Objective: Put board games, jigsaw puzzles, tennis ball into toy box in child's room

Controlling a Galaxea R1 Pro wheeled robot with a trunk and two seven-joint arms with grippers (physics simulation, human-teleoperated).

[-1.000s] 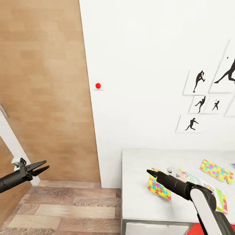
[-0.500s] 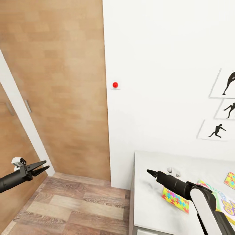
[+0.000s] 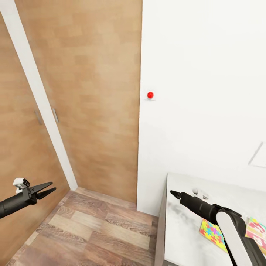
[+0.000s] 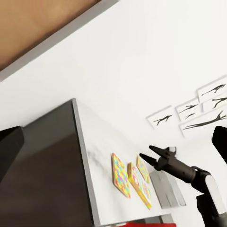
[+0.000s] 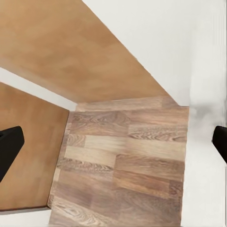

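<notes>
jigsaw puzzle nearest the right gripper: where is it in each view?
Head view: jigsaw puzzle at lower right on the table, partly behind the right arm.
Left wrist view: same puzzle on the tabletop, seen edge-on.
Right wrist view: not in it.
Shared landmark: right gripper.

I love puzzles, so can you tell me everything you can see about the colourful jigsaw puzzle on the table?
The jigsaw puzzle is a thin flat rectangle covered in little interlocking pieces of yellow, pink, green and blue. It lies flat on the pale grey-white table, set at an angle to the table's edges. In the head view the right arm hides part of it, and a colourful box lies just beyond it. The left wrist view shows it as the nearest in a row of flat toys on the table. Nothing grips it.
</notes>
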